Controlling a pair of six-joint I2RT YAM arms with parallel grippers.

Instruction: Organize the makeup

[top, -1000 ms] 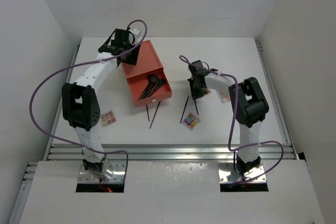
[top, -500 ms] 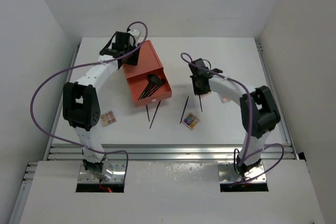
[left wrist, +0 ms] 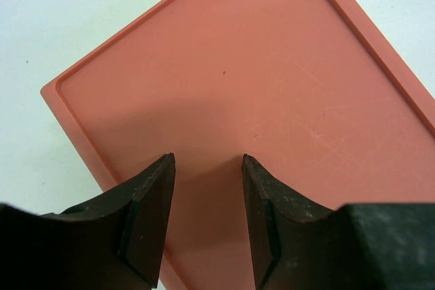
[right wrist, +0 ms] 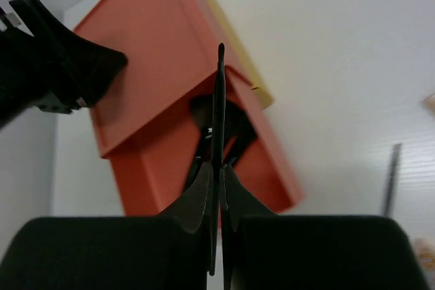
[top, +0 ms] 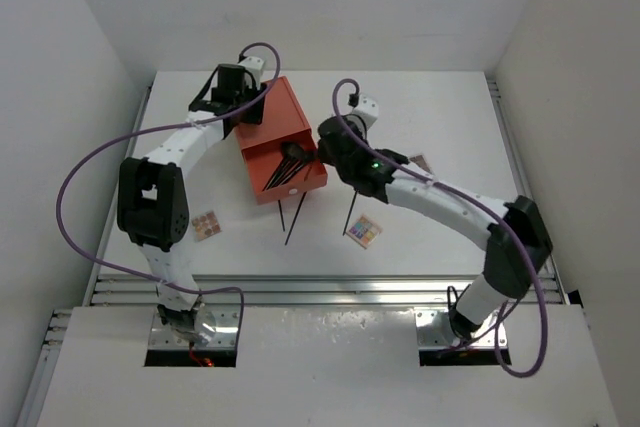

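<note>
White table, enclosed by plain white walls on three sides.

Orange drawer box sits left of centre towards the far edge. Its drawer is pulled out towards the near side. A bundle of black brushes lies in it.

Left hand: fingers apart, nothing between them. It hovers over the flat orange top of the box, near the far-left corner.

Right hand: arm reaches across the table to the drawer's right side. Its fingers are pressed together on a thin black stick (brush or pencil, cannot tell which). The stick points straight out past the fingertips. In the right wrist view its tip lines up with the box edge above the open drawer. A yellow part shows along the box's right side there.

On the table:
- two black sticks, side by side just in front of the drawer
- another black stick, right of those and apart from them
- multicoloured palette, just beside that stick
- pink-and-brown palette, near the left arm and well apart from the rest
- a third small palette, just beyond the right forearm
</note>
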